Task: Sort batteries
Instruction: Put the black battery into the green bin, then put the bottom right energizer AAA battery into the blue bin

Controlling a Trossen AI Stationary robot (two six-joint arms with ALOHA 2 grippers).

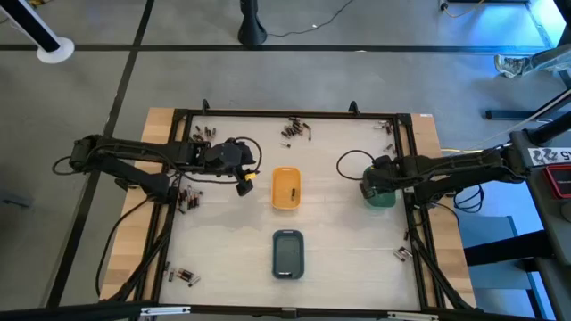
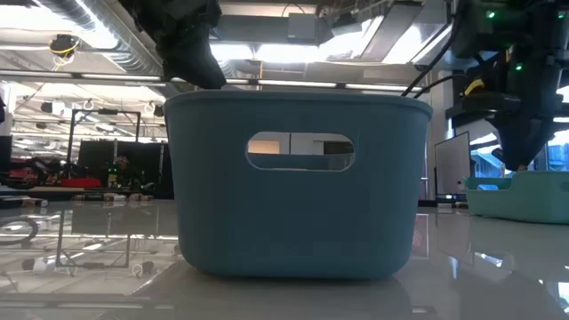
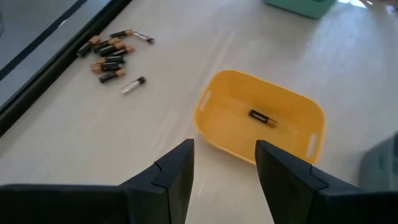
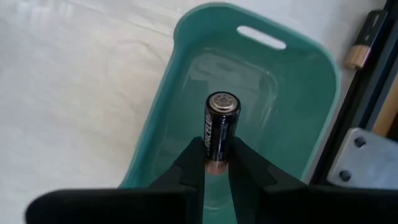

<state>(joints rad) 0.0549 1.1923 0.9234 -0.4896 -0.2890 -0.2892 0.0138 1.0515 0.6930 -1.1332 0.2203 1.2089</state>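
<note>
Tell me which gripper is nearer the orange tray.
Left. The left gripper hangs open just beside the orange tray; the right gripper is farther off, over the green tray, holding a battery.

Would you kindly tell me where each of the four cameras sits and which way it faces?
High: above the table, looking straight down; both arms, the left tool and right tool show.
Low: at tabletop height, level, facing the blue tray; arm parts hang above.
Left wrist: on the left arm, looking past its open tool at the yellow tray.
Right wrist: on the right arm; its tool grips a battery over the green tray.
High and left wrist views share the yellow tray.
</note>
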